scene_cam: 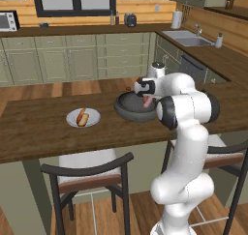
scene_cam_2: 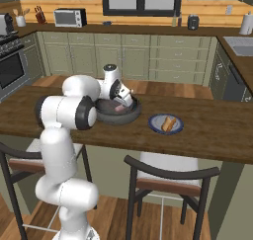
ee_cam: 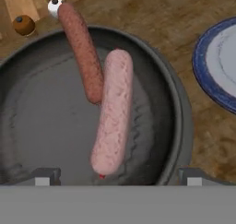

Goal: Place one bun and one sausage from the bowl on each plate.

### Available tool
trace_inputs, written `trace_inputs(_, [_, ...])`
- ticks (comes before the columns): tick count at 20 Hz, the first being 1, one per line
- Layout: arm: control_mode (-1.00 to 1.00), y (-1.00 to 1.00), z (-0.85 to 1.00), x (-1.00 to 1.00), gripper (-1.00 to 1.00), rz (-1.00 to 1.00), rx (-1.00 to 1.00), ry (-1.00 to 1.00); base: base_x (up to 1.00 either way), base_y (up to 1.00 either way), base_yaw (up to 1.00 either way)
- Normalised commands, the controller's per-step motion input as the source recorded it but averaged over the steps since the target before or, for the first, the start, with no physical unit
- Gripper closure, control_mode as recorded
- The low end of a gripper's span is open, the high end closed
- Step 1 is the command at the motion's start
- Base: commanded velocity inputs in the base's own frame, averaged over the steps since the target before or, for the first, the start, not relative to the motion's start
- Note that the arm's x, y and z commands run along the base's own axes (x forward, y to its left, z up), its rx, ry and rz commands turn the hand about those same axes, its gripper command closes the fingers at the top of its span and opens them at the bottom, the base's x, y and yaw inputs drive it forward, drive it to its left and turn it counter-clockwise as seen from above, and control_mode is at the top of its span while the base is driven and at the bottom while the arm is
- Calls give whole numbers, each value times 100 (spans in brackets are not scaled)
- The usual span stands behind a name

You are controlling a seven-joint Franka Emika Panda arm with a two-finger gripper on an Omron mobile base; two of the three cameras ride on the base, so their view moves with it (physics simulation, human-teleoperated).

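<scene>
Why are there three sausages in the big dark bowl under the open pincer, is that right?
Not quite. The hand view shows two sausages in the bowl, not three: a dark red one and a pale pink one. The rest is right: the bowl is big and dark, and the pincer above it is open.
</scene>
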Motion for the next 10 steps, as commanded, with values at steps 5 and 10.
trace_inputs(5, [-100, 18, -36, 83, -100, -4, -2, 16, 0, 0, 0])
trace_inputs(10, [-100, -2, -31, 41, -100, -4, 0, 16, 0, 0, 0])
